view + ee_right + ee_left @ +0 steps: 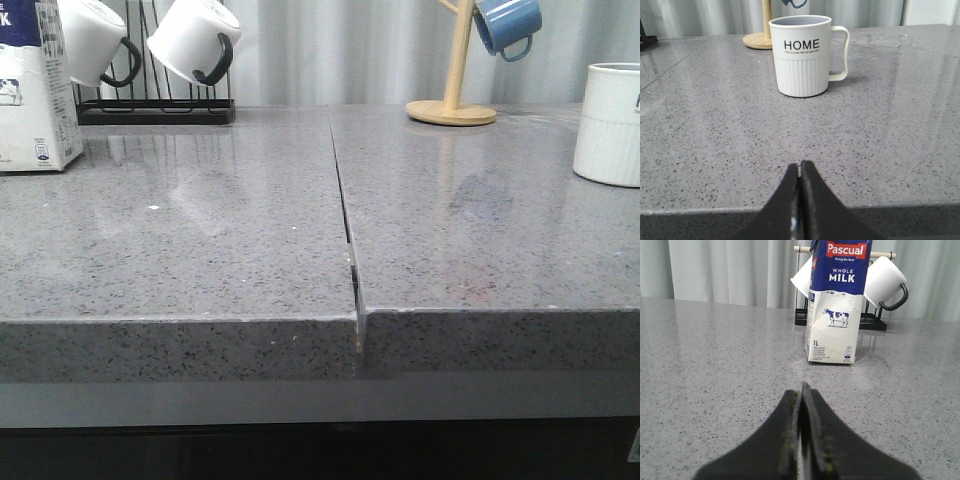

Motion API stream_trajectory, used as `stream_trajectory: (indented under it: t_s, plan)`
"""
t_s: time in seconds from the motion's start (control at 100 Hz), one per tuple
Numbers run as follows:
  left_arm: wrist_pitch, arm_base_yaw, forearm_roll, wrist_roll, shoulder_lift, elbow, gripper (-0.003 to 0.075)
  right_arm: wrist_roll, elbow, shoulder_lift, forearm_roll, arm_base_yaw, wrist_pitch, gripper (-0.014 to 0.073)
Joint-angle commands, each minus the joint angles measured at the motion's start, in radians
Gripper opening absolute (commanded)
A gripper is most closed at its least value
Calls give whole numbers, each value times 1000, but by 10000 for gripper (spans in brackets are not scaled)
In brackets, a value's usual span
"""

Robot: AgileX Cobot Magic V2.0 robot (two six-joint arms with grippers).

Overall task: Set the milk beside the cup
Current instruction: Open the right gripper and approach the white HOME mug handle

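Observation:
The milk (35,90) is a tall white carton with a blue top. It stands upright at the far left of the grey counter, and the left wrist view shows it (835,315) with its cow picture. The cup (610,125) is a white ribbed mug at the far right edge, and the right wrist view shows it (802,57) with "HOME" lettering and a white handle. My left gripper (801,390) is shut and empty, well short of the milk. My right gripper (800,167) is shut and empty at the counter's front edge, short of the cup. Neither gripper shows in the front view.
A black rack (155,108) with two white black-handled mugs (195,42) stands behind the milk. A wooden mug tree (452,100) holds a small blue mug (507,25) at the back right. A seam (348,240) splits the counter down the middle.

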Motion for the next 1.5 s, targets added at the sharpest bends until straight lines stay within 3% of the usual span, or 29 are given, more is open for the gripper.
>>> stream_trajectory:
  t_s: [0.0, 0.57, 0.84, 1.19, 1.41, 1.49]
  plan:
    - [-86, -4, -1, -8, -31, 40, -21, -6, -19, -19, -14, -8, -80, -67]
    - [-86, -4, -1, -8, -31, 40, -21, -6, -23, -19, -14, -8, -80, -67]
    - [-86, -4, -1, -8, -31, 40, -21, -14, -122, 5, -28, -8, -65, -67]
    - [-86, -4, -1, -8, -31, 40, -21, -16, -314, 290, -32, -8, 66, -67]
    - [-86, -4, -1, -8, -31, 40, -21, -15, -361, 493, -34, -8, -56, -57]
    - [-86, -4, -1, -8, -31, 40, -21, -15, -361, 568, -35, -9, -145, 22]
